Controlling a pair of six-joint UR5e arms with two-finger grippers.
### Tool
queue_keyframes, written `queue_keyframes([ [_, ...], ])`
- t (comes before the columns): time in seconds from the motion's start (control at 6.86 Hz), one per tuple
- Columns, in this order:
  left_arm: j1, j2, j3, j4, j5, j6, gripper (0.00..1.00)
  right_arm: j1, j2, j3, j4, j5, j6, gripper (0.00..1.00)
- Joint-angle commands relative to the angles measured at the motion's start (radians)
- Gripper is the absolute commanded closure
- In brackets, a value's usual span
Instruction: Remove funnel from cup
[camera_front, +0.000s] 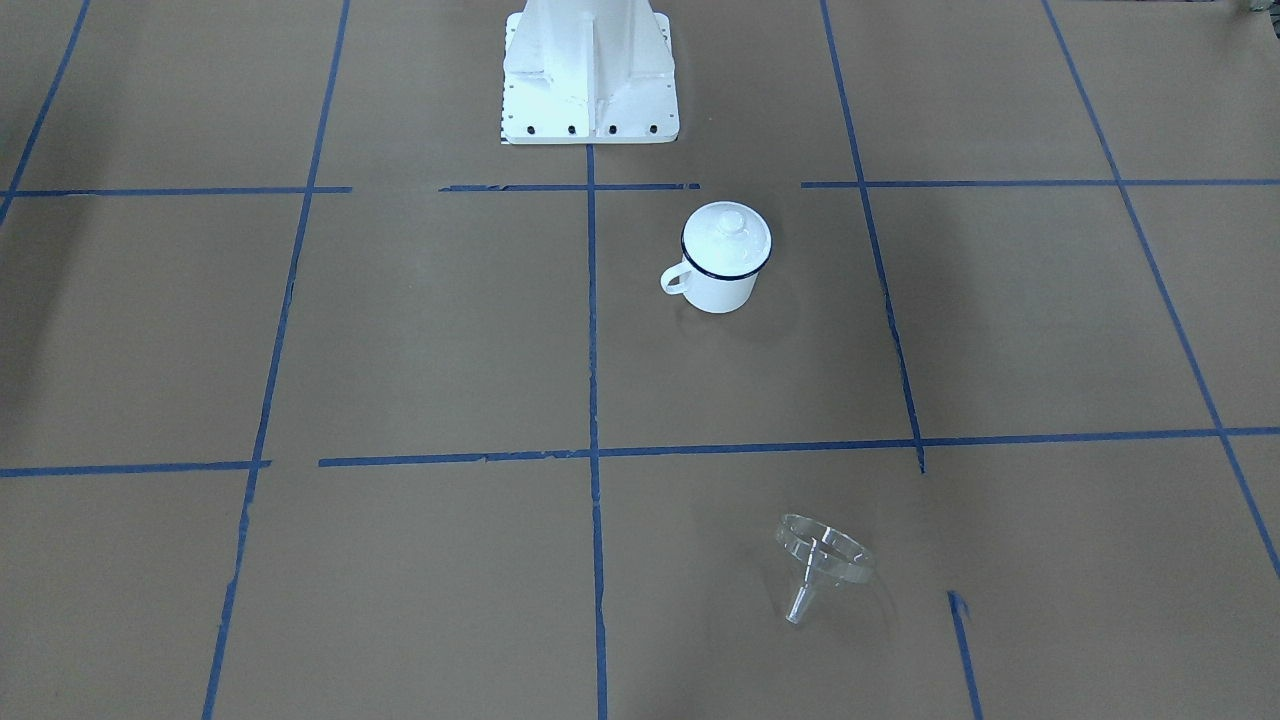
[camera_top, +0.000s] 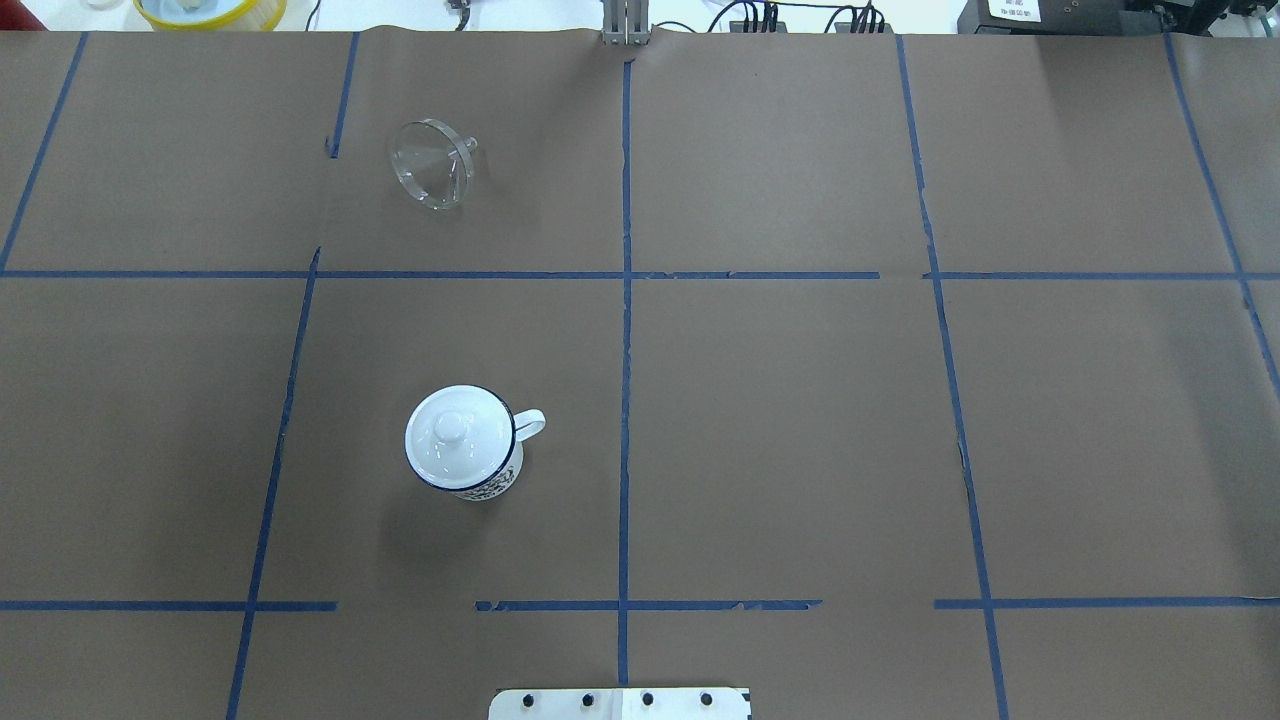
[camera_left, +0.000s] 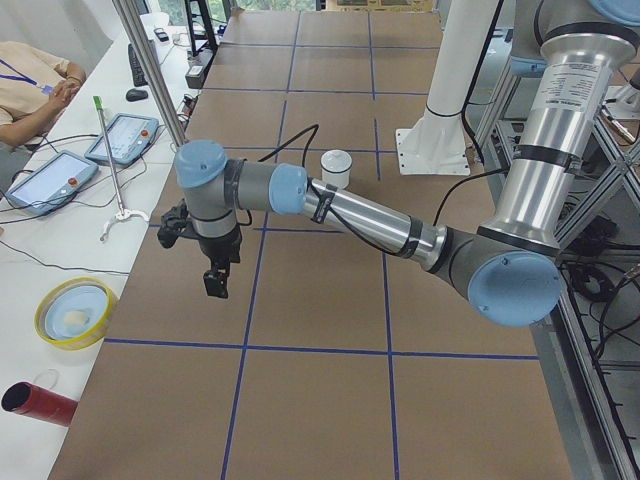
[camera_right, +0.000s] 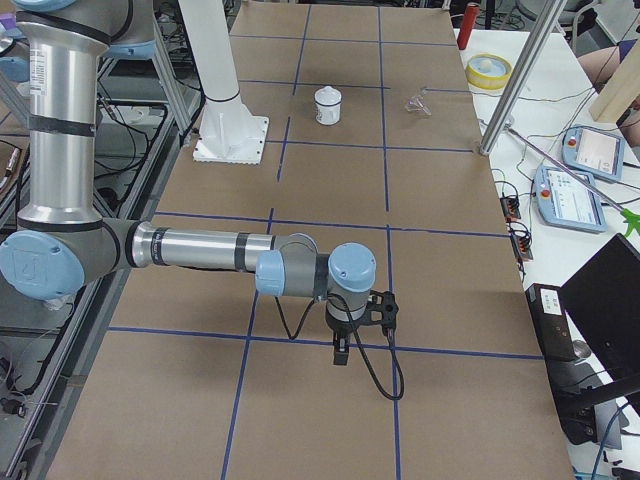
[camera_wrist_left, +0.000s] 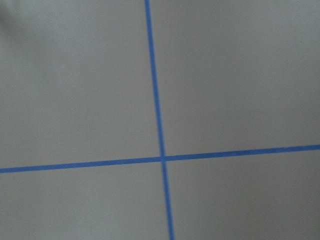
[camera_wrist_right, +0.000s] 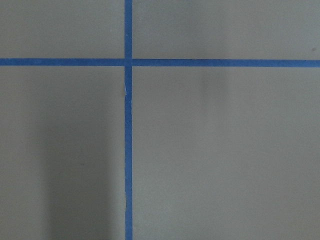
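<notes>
The clear funnel (camera_front: 820, 560) lies on its side on the brown table, apart from the cup; it also shows in the overhead view (camera_top: 432, 165) and the right view (camera_right: 418, 104). The white cup (camera_front: 718, 288) with a dark blue rim stands upright near the robot base, with a white domed lid (camera_front: 727, 238) on it; it also shows in the overhead view (camera_top: 487, 487). My left gripper (camera_left: 214, 285) hangs over the table's left end, far from both. My right gripper (camera_right: 341, 355) hangs over the right end. I cannot tell whether either is open or shut.
The white robot base (camera_front: 590, 80) stands behind the cup. Off the table's long side opposite the base sit a yellow bowl (camera_left: 73, 312), a red cylinder (camera_left: 35, 402), teach pendants (camera_left: 125, 138) and an operator (camera_left: 30, 85). Blue tape lines cross the brown paper.
</notes>
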Motion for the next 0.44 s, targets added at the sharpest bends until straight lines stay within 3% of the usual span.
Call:
queue_keyframes([
  [0.0,-0.035,0.056,0.018,-0.050,-0.025,0.039,0.00,0.000,0.000,0.000,0.000,0.000,0.000,0.00],
  [0.29,-0.034,0.055,0.031,-0.047,-0.028,0.005,0.00,0.000,0.000,0.000,0.000,0.000,0.000,0.00],
])
